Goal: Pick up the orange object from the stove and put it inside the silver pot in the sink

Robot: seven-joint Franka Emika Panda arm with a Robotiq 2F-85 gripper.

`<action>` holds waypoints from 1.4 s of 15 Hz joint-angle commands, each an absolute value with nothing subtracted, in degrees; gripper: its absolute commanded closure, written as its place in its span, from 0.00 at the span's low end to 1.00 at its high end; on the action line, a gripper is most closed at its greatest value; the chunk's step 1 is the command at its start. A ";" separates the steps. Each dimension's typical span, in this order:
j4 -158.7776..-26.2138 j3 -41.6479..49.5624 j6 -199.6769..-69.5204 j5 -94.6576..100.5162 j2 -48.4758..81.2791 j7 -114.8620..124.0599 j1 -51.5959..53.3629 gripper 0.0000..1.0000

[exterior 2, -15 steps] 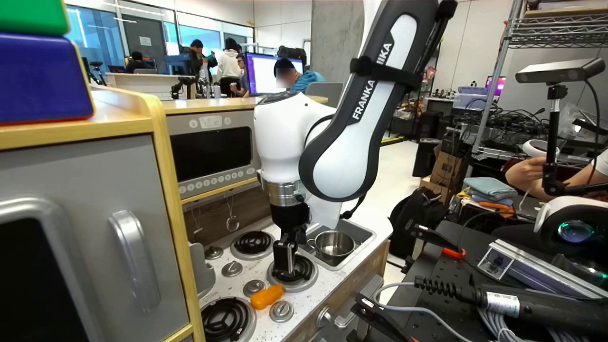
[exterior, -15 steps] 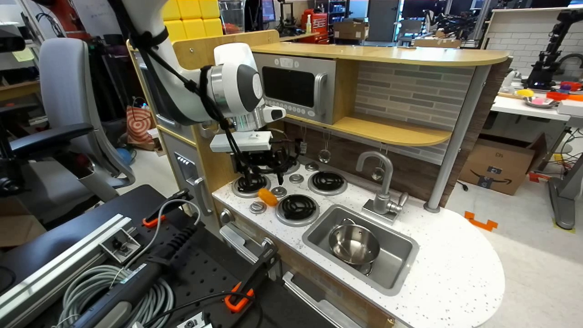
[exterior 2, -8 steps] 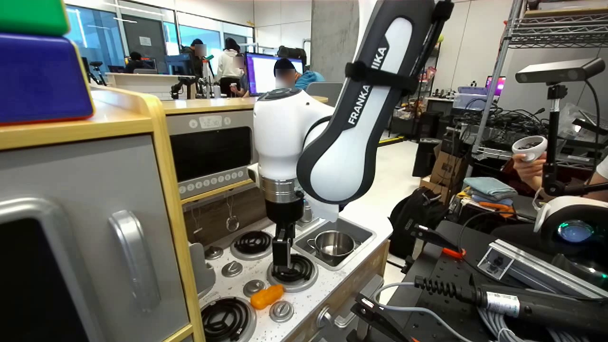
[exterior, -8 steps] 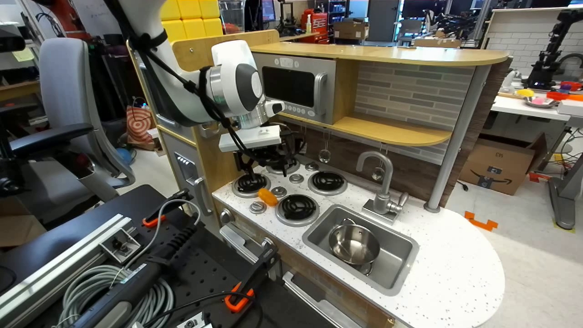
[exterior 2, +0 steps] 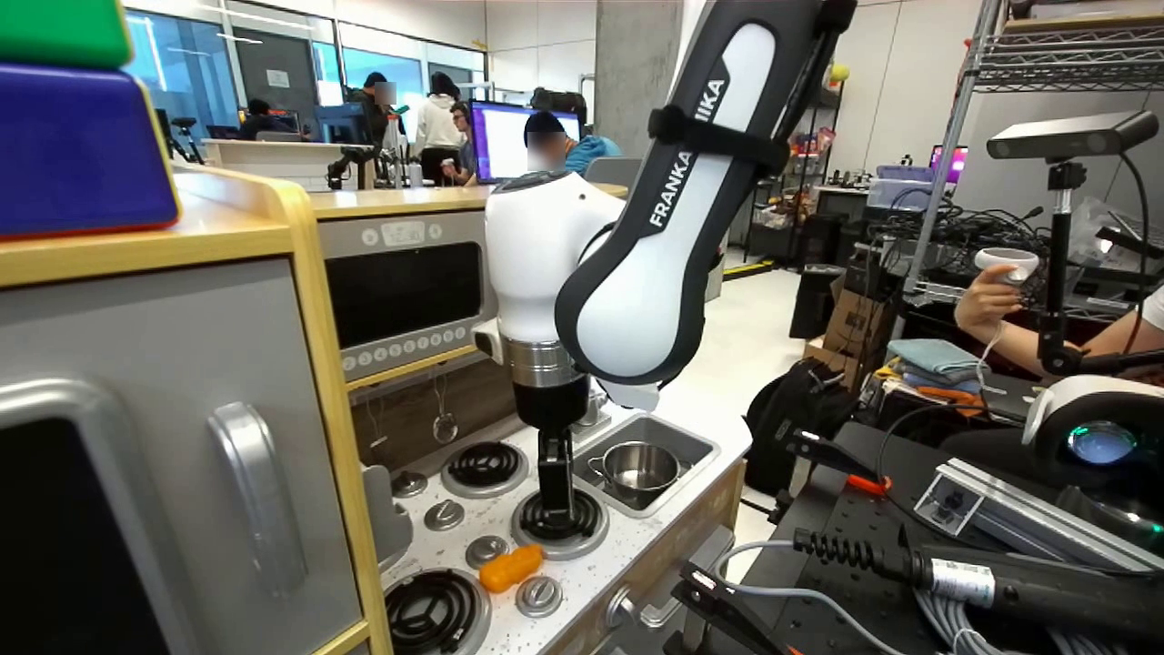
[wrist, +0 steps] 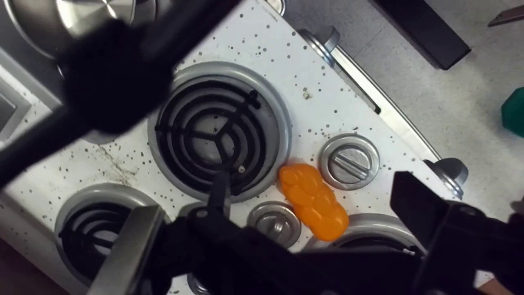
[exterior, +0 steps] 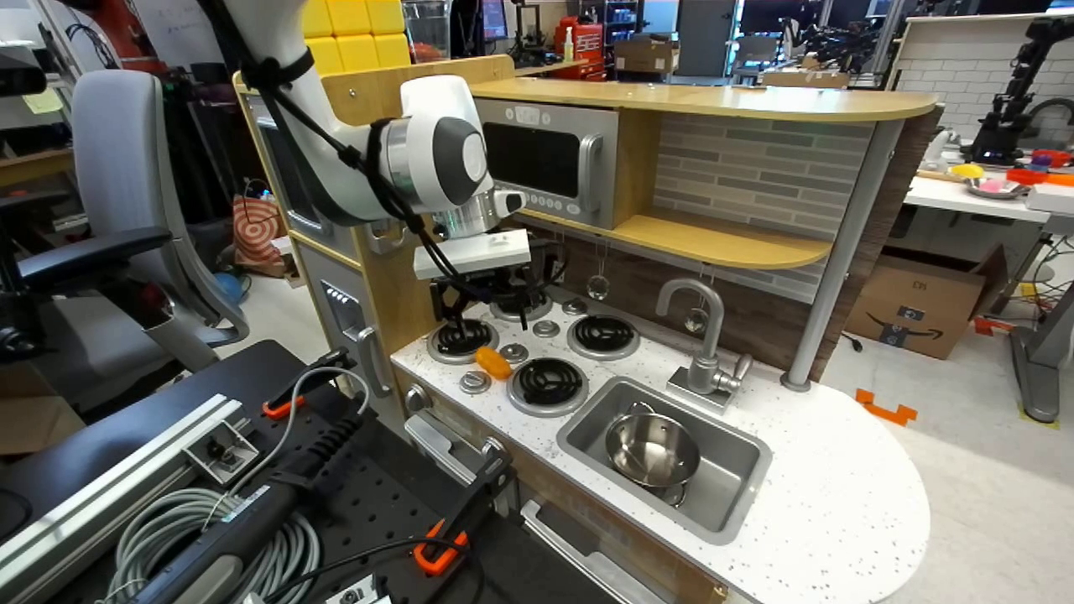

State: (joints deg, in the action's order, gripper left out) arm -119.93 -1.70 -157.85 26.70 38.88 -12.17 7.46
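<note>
Okay, orange object (wrist: 314, 203) on stove (wrist: 315, 119), knobs (wrist: 349, 162) crowding both sides, burners (wrist: 217, 135) close by. I see silver pot (exterior: 653, 450) in sink (exterior: 730, 474), faucet (exterior: 713, 335) behind. Arm (exterior 2: 650, 291) bent over stove, gripper (exterior: 492, 324) pointing down above it, fingers (wrist: 411, 200) spread apart.

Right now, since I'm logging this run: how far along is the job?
Done: nothing yet; the pot in the sink looks empty. In hand: no grasp yet; open fingers hang above the stove. Left: grip the orange object lying there, then drop it in the pot.
</note>
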 commanded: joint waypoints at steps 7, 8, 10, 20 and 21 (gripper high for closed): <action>-115.09 -11.55 -154.20 21.58 41.67 -36.14 -0.67 0.00; -115.13 -11.25 -154.22 21.66 41.71 -36.04 -0.50 0.00; -115.00 -10.50 -156.45 22.88 42.31 -36.11 0.10 0.00; -109.08 -0.93 -161.46 33.33 53.01 -33.98 12.00 0.00; -108.84 -0.25 -162.11 34.67 53.44 -33.63 12.90 0.00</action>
State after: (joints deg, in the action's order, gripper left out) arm -111.60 -3.13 -159.91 31.14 50.78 -34.92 9.57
